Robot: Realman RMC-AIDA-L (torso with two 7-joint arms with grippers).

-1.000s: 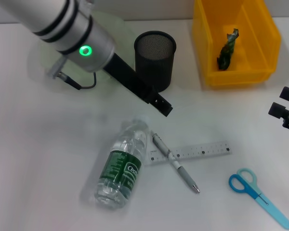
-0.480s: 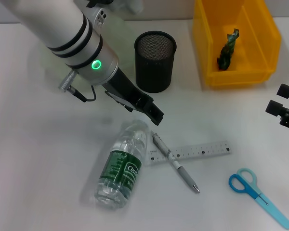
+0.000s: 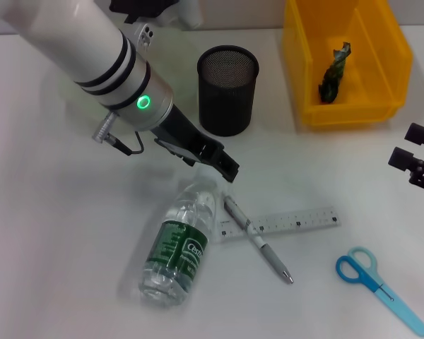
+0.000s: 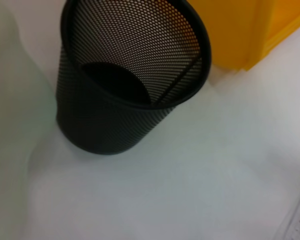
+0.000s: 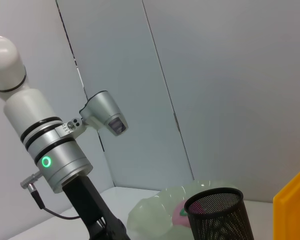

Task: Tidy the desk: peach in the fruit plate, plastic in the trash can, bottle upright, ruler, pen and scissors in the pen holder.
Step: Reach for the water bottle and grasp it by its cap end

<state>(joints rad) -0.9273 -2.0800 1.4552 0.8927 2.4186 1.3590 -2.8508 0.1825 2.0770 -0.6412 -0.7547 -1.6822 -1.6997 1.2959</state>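
The left gripper [image 3: 222,164], finger state unclear, hovers just above the bottle [image 3: 178,241] lying on the desk [image 3: 63,233]; it should descend squarely over the neck. The right gripper [image 3: 417,157] waits at the desk's edge, fingers apart

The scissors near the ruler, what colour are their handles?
The scissors are blue, with bright blue handle loops. The head view shows them best.
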